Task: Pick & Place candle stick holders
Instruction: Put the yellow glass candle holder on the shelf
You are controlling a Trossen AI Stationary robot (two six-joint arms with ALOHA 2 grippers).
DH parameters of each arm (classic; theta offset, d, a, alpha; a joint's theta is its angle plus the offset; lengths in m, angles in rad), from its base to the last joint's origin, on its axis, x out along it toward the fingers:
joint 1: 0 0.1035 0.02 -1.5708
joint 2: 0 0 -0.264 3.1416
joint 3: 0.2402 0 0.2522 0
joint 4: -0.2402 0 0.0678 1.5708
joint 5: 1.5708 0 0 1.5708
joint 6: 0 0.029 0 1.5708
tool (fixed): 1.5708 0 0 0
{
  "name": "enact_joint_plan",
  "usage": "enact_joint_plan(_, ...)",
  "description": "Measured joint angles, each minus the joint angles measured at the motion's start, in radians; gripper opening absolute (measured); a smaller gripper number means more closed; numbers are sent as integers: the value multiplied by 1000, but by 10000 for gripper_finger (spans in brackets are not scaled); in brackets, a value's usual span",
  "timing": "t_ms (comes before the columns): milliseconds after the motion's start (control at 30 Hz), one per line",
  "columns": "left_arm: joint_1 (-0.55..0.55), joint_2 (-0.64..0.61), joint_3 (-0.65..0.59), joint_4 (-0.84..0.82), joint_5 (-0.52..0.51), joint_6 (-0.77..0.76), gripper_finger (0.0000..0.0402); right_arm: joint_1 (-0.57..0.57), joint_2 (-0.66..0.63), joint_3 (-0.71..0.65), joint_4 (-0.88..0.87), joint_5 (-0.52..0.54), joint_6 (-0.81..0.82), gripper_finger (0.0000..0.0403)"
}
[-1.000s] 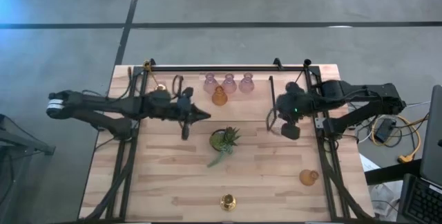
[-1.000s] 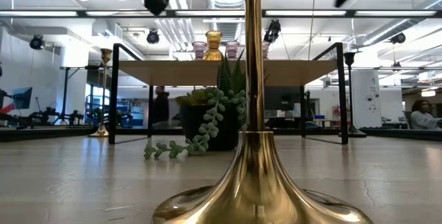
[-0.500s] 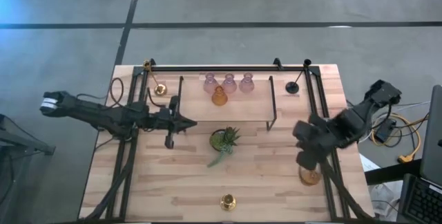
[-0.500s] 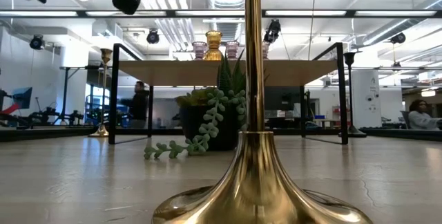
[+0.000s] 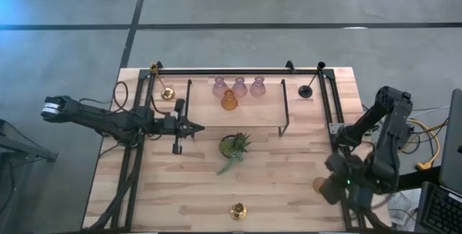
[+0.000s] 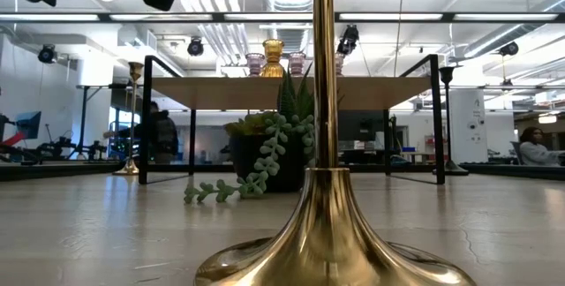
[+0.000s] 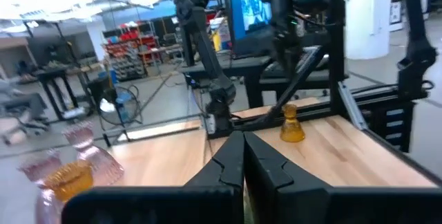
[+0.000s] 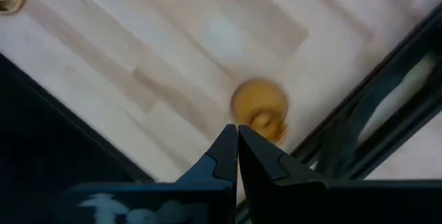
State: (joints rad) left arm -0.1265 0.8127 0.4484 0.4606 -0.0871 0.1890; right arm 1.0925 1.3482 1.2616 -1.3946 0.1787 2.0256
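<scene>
Right pincer (image 8: pixel 237 141), closed and empty, hung over the amber holder (image 5: pixel 320 185) at the worktop's (image 5: pixel 289 191) lower right; left pincer (image 5: pixel 196 126), closed and empty, sat centre-left.

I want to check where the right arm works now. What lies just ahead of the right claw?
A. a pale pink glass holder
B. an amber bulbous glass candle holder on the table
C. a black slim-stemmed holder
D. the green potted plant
B: the right wrist view shows the shut right claw pointing down at the amber bulbous glass candle holder beside the table's black frame.
</scene>
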Motion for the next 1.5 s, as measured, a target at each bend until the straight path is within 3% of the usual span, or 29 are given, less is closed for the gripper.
enact_joint_plan(233, 0, 0, 0, 66, -41, 76, 7, 88, 98, -8, 104, -17, 166, 8)
enact_joint_plan(467, 0, 0, 0, 93, -43, 78, 7, 88, 172, -26, 118, -192, 166, 8)
enact_joint_plan(600, 0, 0, 0, 102, -43, 78, 7, 90, 196, -51, 127, -214, 167, 8)
enact_joint_plan(767, 0, 0, 0, 100, -42, 78, 7, 90, 206, -144, 200, -216, 149, 8)
enact_joint_plan(933, 0, 0, 0, 100, -42, 75, 7, 90, 186, -271, 267, -304, 119, 8)
enact_joint_plan(1500, 0, 0, 0, 105, -42, 65, 7, 57, 98, -425, 331, -204, -130, 8)
